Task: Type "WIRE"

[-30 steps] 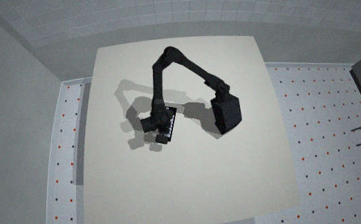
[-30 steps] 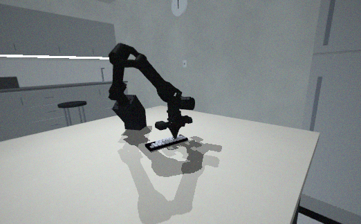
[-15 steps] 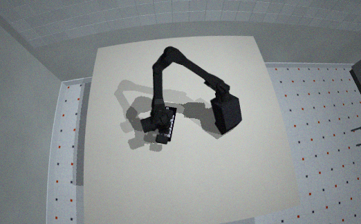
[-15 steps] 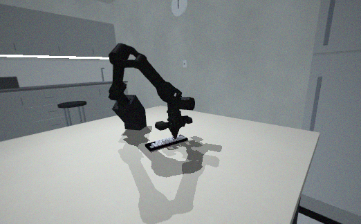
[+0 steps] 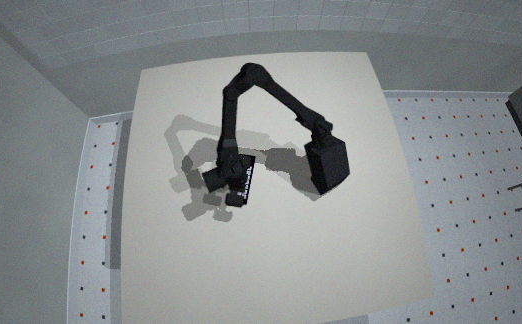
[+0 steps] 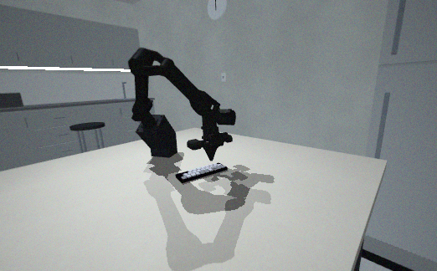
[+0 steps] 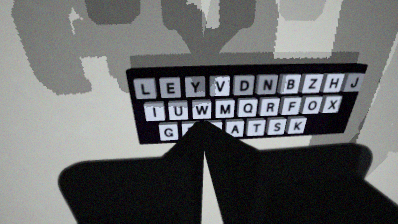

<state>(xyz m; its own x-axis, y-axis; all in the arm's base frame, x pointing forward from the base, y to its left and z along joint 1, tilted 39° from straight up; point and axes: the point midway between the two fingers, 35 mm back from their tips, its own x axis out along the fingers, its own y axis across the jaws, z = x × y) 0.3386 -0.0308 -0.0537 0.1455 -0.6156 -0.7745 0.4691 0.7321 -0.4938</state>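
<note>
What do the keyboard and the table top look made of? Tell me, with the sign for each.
Keyboard: likely matte black plastic base, no glare; pale square keycaps with dark printed letters. Table top: smooth cream surface, perhaps laminate, matte; shadows lie crisp, no grain or reflections.
</note>
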